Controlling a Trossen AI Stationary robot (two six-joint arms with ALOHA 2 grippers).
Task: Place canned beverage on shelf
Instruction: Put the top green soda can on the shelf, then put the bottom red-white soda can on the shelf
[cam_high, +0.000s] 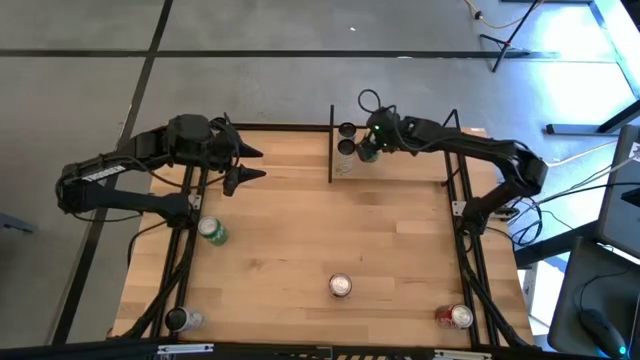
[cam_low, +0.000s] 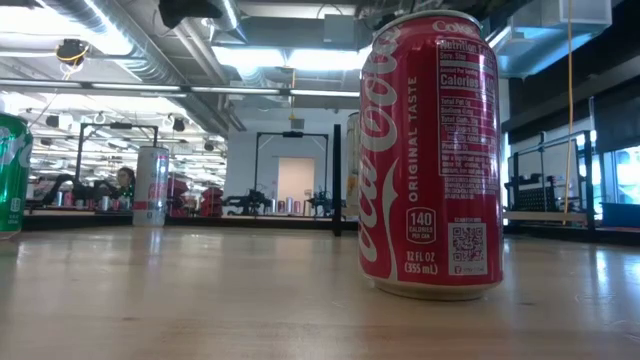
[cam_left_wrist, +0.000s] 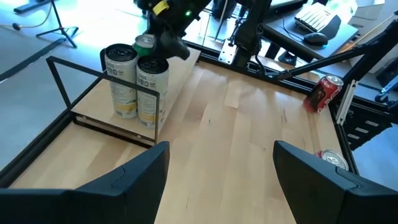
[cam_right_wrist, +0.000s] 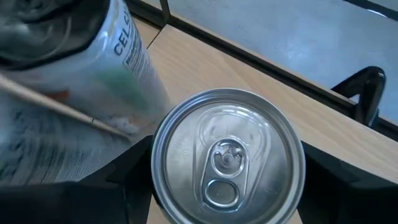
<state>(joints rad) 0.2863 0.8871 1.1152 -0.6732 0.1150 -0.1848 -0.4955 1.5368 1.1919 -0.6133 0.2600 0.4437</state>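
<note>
The right claw (cam_high: 369, 148) is at the far side of the light-wood bench (cam_high: 320, 230), over the small light-wood shelf with thin black metal bars (cam_high: 395, 168). It is closed around a green aluminium beverage can with a silver top (cam_right_wrist: 227, 155); in the right wrist view one dark finger (cam_right_wrist: 134, 163) stands on each side of the can, against its wall. The can is upright. I cannot tell if its bottom already touches the shelf board. Just beside it, two tall white slim cans with dark tops (cam_high: 346, 138) stand upright on the shelf, one behind the other, at the end near the black upright post (cam_high: 331, 145). In the left wrist view the green can is behind these two cans.

The left claw (cam_high: 245, 163) hovers over the far left part of the bench, well apart from the shelf. Its two dark fingers (cam_left_wrist: 134, 180) stand wide apart and nothing is between them.

Other cans are on the bench: a green can standing upright near the left edge (cam_high: 212, 232), a silver-topped upright can near the front middle (cam_high: 341, 286), a red cola can standing upright at the front right corner (cam_high: 455, 317), and one more can at the front left corner (cam_high: 182, 320). In the low view a red cola can (cam_low: 430, 155) stands upright close to the camera.
</note>
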